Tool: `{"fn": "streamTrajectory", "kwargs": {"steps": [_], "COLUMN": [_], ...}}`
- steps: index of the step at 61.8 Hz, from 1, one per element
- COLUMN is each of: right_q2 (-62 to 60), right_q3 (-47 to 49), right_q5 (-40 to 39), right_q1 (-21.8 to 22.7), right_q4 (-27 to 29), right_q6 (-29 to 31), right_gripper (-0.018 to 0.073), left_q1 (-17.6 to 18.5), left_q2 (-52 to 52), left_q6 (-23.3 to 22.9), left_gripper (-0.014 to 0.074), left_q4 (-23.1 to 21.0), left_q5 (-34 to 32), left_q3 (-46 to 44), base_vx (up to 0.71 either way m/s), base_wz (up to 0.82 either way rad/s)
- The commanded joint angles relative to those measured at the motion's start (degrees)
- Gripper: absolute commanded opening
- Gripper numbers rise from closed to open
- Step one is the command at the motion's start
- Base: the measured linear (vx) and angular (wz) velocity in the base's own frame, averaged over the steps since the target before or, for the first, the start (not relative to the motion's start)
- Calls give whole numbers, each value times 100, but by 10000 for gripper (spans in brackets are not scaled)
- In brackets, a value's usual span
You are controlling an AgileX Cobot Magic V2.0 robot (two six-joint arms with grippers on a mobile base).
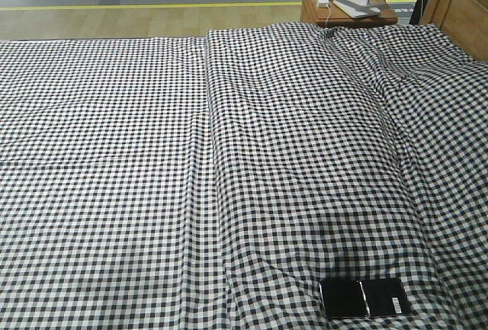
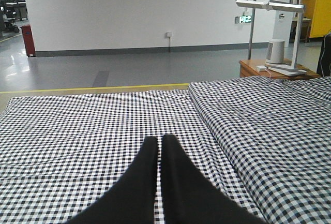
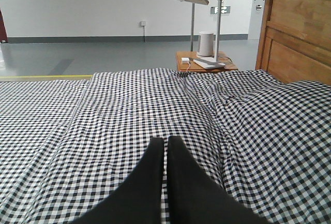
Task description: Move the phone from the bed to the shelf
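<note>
Both end effectors are pointing across the bed (image 1: 229,155). I am seeing the left end effector (image 2: 159,140) and the right end effector (image 3: 165,141) with black fingers pressed together, gripping nothing. The phone (image 1: 364,298) is lying flat on the gingham cloth, at the lower right of the front view. Grey floor (image 2: 129,69) and a white wall (image 2: 129,12) are showing beyond. The wooden headboard (image 3: 297,38) is showing the letters "CH", cut off by the picture's edge.

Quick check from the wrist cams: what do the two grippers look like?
Left gripper and right gripper look alike: two plain matte black fingers each, broad at the base and tapering to rounded tips. No markings, cables or arm links show.
</note>
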State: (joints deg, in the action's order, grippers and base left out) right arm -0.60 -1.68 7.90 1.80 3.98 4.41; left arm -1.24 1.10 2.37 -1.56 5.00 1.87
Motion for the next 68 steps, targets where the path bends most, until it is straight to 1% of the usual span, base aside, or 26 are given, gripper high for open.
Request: {"fn": "streamTrajectory", "kwargs": {"steps": [1, 35, 42, 48, 61, 64, 68], "right_q2": [-76, -76, -76, -76, -76, -76, -76], "right_q3": [-44, -44, -44, -26, 70, 237, 556], "right_q5": [-414, -443, -577, -930, -2664, -2829, -2765], "right_q1": [20, 20, 20, 20, 20, 20, 20], "right_q4": [-47, -47, -47, -47, -47, -47, -47], "right_q6": [54, 54, 54, 54, 54, 54, 59], "right_gripper": [-5, -5, -5, -5, -5, -5, -5], "left_q1": [30, 30, 30, 30, 30, 30, 30], "left_q2": [42, 42, 42, 42, 42, 42, 42], "left_q6": [-50, -50, -50, -50, -50, -50, -50], "left_gripper": [1, 1, 1, 1, 1, 1, 1], "left_q4": [-56, -56, -56, -56, -56, -56, -56], "left_q5": [-411, -411, -411, -411, -411, -411, -411], "left_q3": [-143, -143, -143, -143, -143, -143, -143], "base_vx": [0, 0, 0, 0, 0, 0, 0], "base_wz": [0, 0, 0, 0, 0, 0, 0]}}
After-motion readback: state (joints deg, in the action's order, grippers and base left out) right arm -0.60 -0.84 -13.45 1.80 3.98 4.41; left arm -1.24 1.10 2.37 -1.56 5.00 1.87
